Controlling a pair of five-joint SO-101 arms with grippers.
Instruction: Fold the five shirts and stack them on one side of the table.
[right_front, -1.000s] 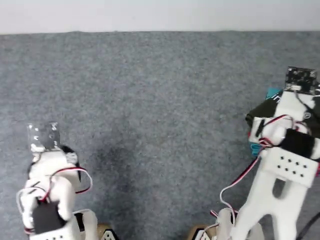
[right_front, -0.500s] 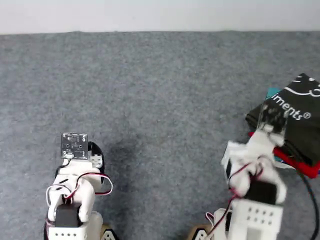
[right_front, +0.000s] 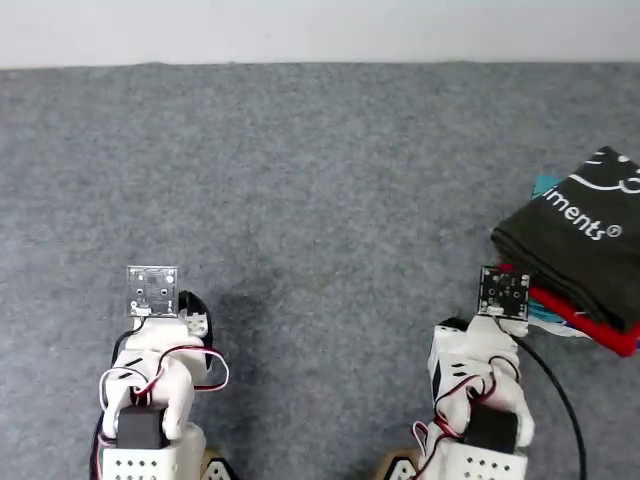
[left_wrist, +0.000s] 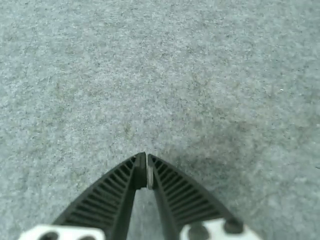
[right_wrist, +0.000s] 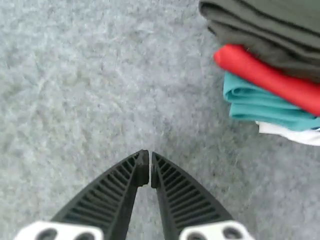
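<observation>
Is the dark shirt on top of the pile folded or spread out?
Folded. The dark shirt sits as a compact block; its layered edges show above the red shirt and teal shirt.

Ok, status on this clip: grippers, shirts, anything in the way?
Left gripper shut, empty. Right gripper shut, empty. Folded shirt stack beside right gripper, dark shirt on top. Nothing blocking.

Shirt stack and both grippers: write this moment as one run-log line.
left gripper: shut, empty | right gripper: shut, empty | shirt stack: folded, near right gripper, untouched
</observation>
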